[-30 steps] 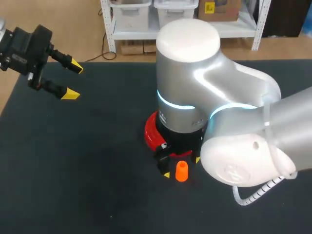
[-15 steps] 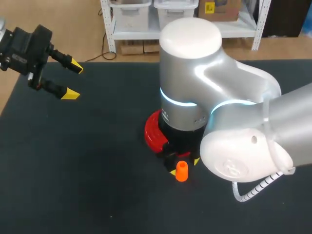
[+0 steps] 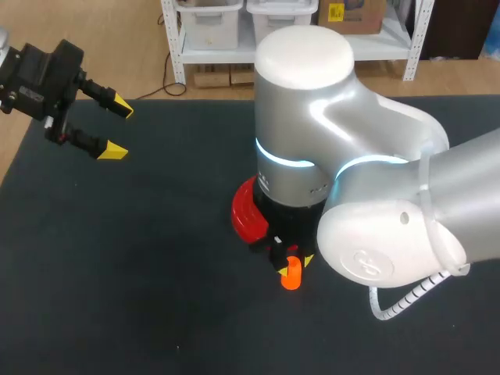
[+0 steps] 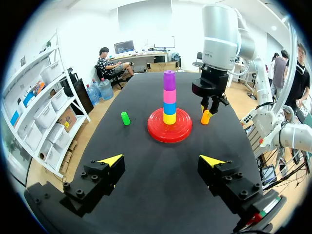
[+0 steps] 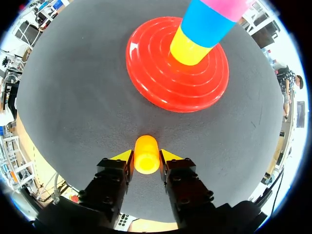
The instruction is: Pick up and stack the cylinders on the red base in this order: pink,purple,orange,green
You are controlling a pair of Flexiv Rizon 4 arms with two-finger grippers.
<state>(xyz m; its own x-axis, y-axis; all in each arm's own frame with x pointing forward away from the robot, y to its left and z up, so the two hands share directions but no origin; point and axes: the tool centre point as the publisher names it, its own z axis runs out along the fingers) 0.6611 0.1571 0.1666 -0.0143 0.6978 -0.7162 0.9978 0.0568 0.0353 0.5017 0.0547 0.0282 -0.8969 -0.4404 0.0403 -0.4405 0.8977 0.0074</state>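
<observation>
The right jaws grip the orange cylinder point(image 5: 146, 154) between both yellow tips where it stands on the surface point(image 3: 117, 273), just beside the red base point(image 5: 151, 83) on the side toward the robot's edge. It is best lifted straight up, well above the purple cylinder point(image 4: 169, 80) that tops the pink cylinder point(image 4: 169, 96), blue piece point(image 4: 169, 108) and yellow piece point(image 4: 169, 118). Then centre it and lower gently — the tall stack looks easy to topple. The green cylinder point(image 4: 126, 118) waits apart on the base's opposite side, out of the way. The left jaws stand wide and empty near the far left corner.

Robotics lab, silver robot arm point(image 3: 351, 180), black work table point(image 3: 117, 273)
</observation>
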